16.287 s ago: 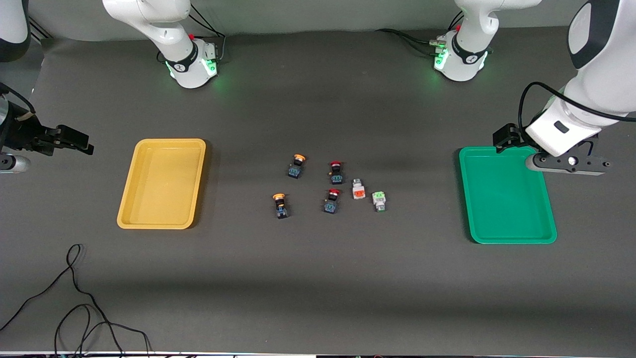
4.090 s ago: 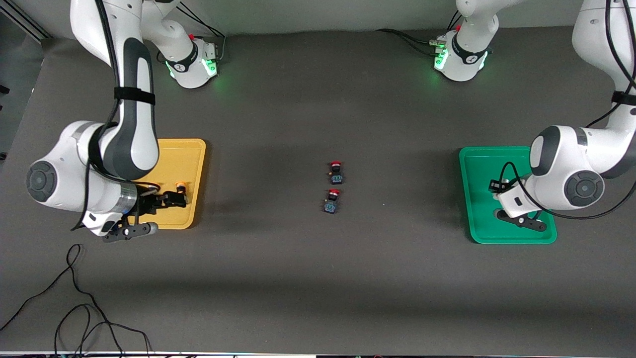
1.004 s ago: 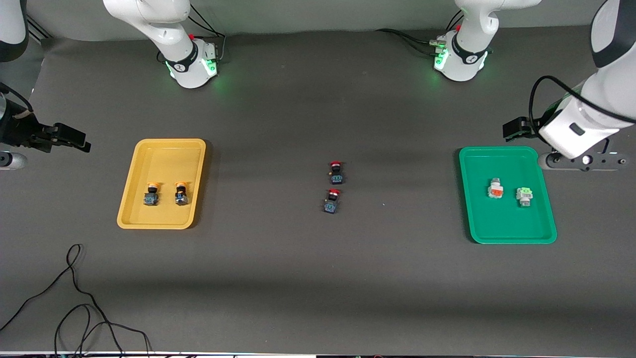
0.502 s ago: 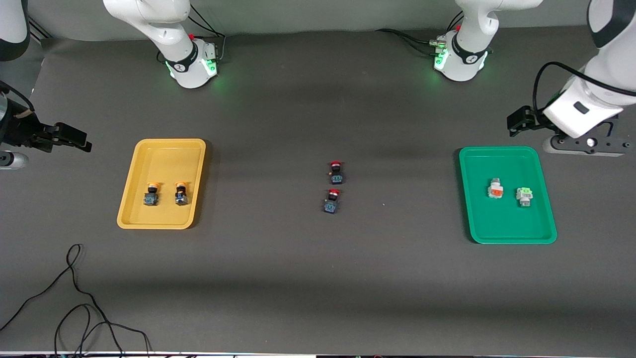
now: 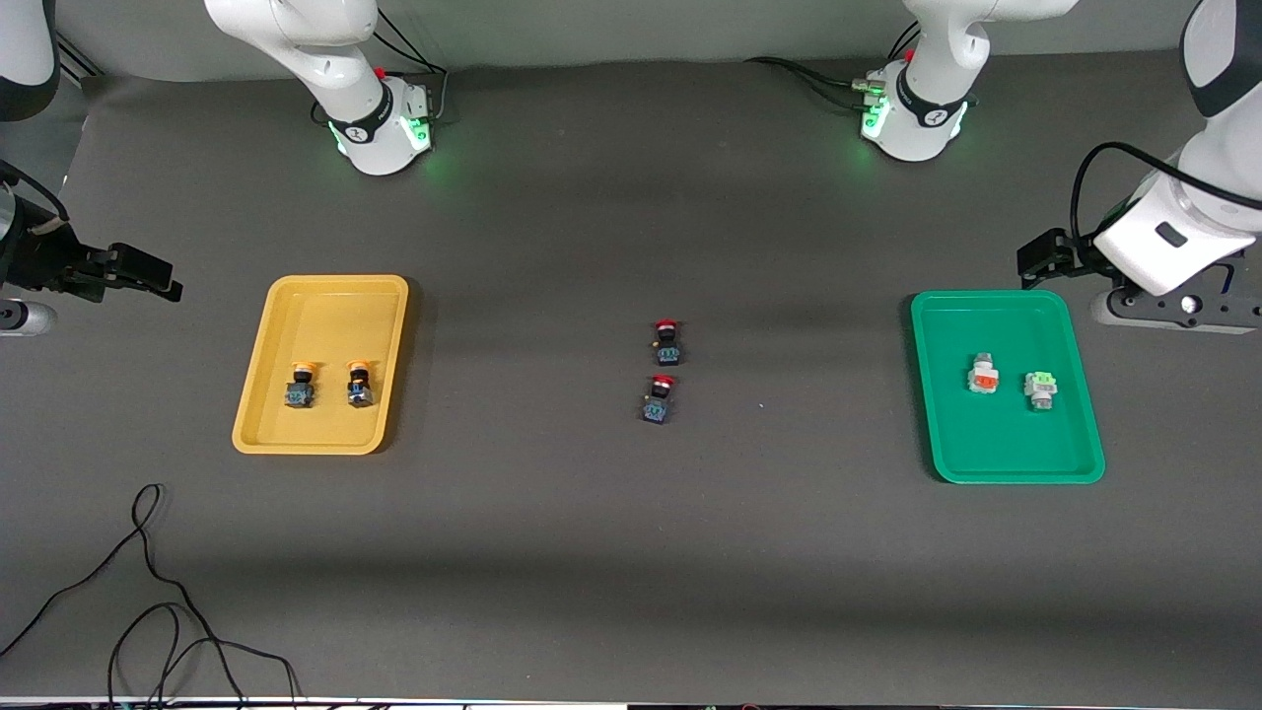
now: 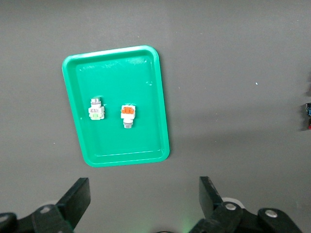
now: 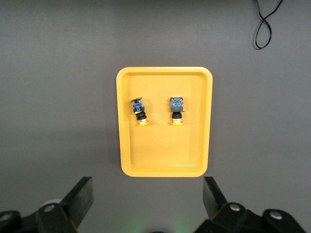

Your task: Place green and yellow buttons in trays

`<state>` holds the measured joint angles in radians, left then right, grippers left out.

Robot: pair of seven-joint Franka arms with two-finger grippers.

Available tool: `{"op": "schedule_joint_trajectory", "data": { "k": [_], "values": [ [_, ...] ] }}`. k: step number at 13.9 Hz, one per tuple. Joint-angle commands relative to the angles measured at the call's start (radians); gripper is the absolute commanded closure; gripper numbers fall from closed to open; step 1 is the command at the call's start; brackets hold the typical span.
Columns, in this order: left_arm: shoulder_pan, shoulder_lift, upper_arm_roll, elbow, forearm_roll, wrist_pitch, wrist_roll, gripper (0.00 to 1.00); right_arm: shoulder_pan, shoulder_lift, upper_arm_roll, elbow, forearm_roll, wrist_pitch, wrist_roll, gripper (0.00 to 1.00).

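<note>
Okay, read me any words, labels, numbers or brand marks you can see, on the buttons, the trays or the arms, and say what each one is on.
No text can be read.
Right arm's base: a small round mark on the black band, too small to read.
Left arm's base: the same kind of mark, too small to read.
Yellow-capped buttons: tiny blurred markings on the bodies.
Red-capped buttons: likewise unreadable.
Yellow tray and green tray: no print visible.
</note>
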<state>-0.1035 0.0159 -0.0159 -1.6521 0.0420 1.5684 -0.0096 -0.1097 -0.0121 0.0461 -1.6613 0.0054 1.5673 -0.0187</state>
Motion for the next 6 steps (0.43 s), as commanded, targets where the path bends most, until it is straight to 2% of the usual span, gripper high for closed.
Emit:
{"op": "schedule_joint_trajectory", "data": {
  "k": [1, 6],
  "values": [
    [-0.019, 0.007, 0.017, 0.028, -0.008, -0.025, 0.014, 0.0, -0.004, -0.006, 0.009, 0.001, -0.018, -0.01, 0.025, 0.0],
    [-0.019, 0.009, 0.017, 0.023, -0.008, -0.037, 0.011, 0.0, -0.004, -0.005, 0.009, 0.001, -0.016, -0.01, 0.025, 0.0]
  ]
}}
